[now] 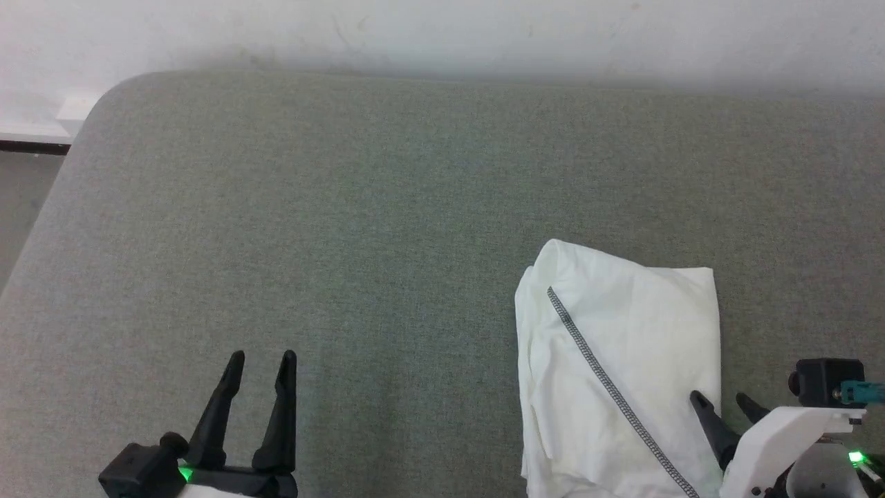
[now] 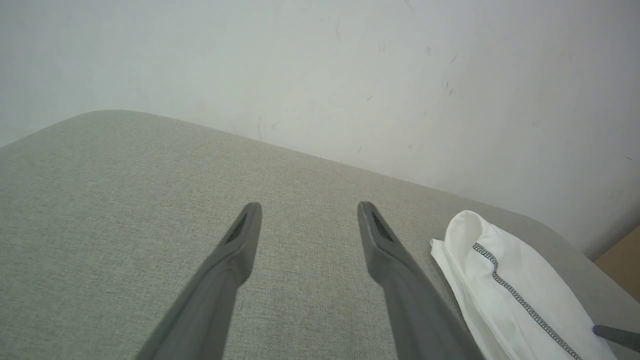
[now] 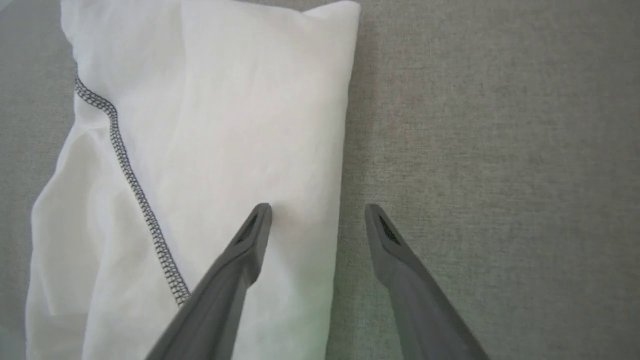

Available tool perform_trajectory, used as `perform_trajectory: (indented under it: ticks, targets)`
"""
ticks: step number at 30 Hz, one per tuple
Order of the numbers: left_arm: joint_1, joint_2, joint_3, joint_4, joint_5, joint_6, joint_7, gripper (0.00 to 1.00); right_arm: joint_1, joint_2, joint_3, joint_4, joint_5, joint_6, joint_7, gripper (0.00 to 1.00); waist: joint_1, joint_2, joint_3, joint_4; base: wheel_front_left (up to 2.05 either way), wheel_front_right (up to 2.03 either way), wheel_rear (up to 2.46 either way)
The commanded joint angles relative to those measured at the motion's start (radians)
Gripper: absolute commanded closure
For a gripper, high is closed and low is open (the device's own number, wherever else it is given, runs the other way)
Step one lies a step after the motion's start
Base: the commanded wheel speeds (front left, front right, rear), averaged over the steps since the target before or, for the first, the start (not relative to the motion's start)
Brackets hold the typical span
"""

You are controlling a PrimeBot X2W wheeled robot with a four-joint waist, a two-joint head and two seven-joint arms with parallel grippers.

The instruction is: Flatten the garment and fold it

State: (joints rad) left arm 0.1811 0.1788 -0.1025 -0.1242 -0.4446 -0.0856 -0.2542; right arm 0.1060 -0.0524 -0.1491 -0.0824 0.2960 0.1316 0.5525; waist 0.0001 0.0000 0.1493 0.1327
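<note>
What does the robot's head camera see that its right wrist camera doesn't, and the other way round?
Head view: the left hand, open, and the white wall. Right wrist view: up close, one finger of the right hand over the garment, the other over the grey cushion. Both: the grey cushion, the folded garment, its zigzag seam, the open right hand.

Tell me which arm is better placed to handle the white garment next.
Right. The right tool, open, straddles the garment edge; the left tool hangs open over the grey surface, well apart.
</note>
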Motion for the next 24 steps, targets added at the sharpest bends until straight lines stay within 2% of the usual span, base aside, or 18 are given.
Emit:
perform_trajectory:
  ticks: [1, 9, 10, 11, 12, 13, 17, 21, 24]
  targets:
    - [-0.004, 0.006, 0.004, -0.007, 0.001, 0.004, 0.001, 0.0, -0.015, 0.002, 0.002, 0.013, 0.002, -0.001, -0.008, 0.0, -0.0001, 0.0, 0.006, 0.002, 0.0, 0.0, 0.0]
    - [-0.018, 0.016, -0.002, -0.012, 0.0, 0.005, 0.01, 0.0, -0.123, 0.002, 0.061, 0.225, 0.014, -0.001, -0.059, 0.0, -0.0001, 0.0, 0.015, 0.013, 0.0, 0.0, 0.0]
    - [-0.02, 0.016, -0.004, -0.013, 0.001, 0.006, 0.012, 0.0, -0.135, 0.002, 0.069, 0.251, 0.025, -0.001, -0.06, 0.24, -0.0001, 0.0, 0.015, 0.014, 0.0, 0.0, 0.0]
    - [-0.022, 0.017, -0.006, -0.015, 0.002, 0.006, 0.013, 0.0, -0.146, 0.002, 0.071, 0.276, 0.034, -0.001, -0.06, 0.62, -0.0001, 0.0, 0.014, 0.014, 0.0, 0.0, 0.0]
    - [-0.025, 0.017, -0.009, -0.017, 0.003, 0.006, 0.014, 0.0, -0.156, 0.002, 0.074, 0.297, 0.03, -0.001, -0.061, 0.89, -0.0001, 0.0, 0.013, 0.015, 0.0, 0.0, 0.0]
    - [-0.029, 0.017, -0.013, -0.018, 0.004, 0.005, 0.016, 0.0, -0.165, 0.002, 0.077, 0.313, 0.023, -0.001, -0.064, 1.0, -0.0001, 0.0, 0.012, 0.016, 0.0, 0.0, 0.0]
    - [-0.038, 0.015, -0.024, -0.019, 0.007, 0.008, 0.02, 0.0, -0.196, 0.002, 0.074, 0.337, -0.003, -0.001, -0.084, 1.0, -0.0001, 0.0, 0.0, 0.012, 0.0, 0.0, 0.0]
    - [-0.036, 0.01, -0.023, -0.027, 0.01, 0.017, 0.017, 0.0, -0.216, -0.002, 0.076, 0.302, -0.041, -0.001, -0.083, 1.0, -0.0001, 0.0, -0.013, -0.011, 0.0, 0.0, 0.0]
    - [-0.033, 0.007, -0.023, -0.034, 0.009, 0.02, 0.014, 0.0, -0.241, -0.032, 0.079, 0.261, -0.061, -0.001, -0.054, 1.0, -0.0001, 0.0, -0.014, -0.04, 0.0, 0.0, 0.0]
